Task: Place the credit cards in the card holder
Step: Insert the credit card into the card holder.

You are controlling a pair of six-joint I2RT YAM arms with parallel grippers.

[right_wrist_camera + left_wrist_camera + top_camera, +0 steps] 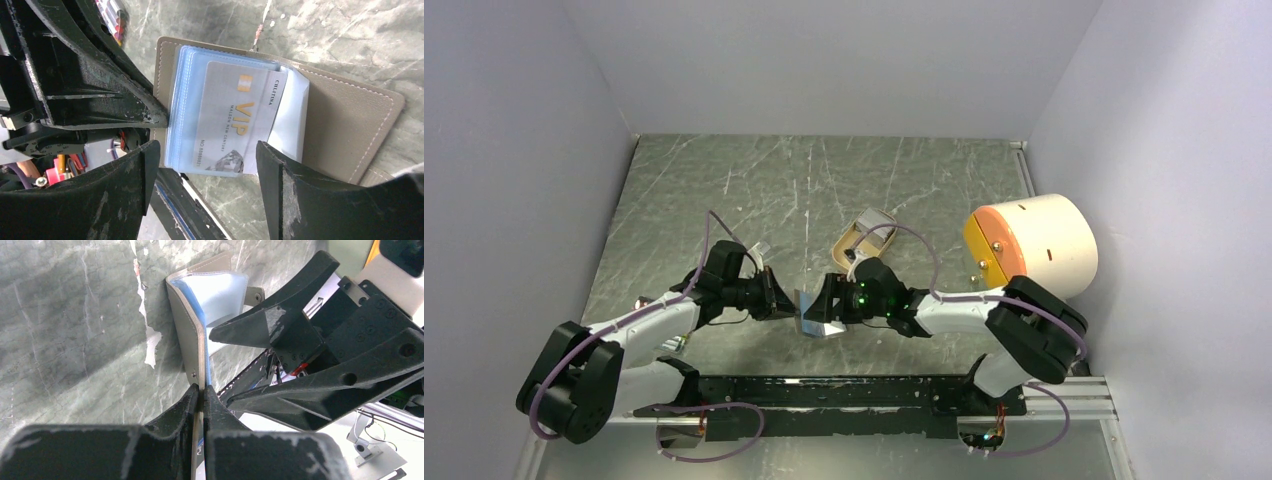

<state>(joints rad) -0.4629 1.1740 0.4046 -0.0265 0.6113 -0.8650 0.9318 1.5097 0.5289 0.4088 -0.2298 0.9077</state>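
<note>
Left gripper (202, 391) clamped on card holder (186, 325) edge, near tabletop's (824, 180) near edge; right gripper (207, 150) spread wide around thin, slick credit card (235, 115) in floppy sleeves (182, 100); likely best pushed by short edge.

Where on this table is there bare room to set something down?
Bare: the far table strip between back wall and tan tray. Crowded: the centre, where left pincer and right pincer meet at the card holder, and right, by the cream cylinder.
</note>
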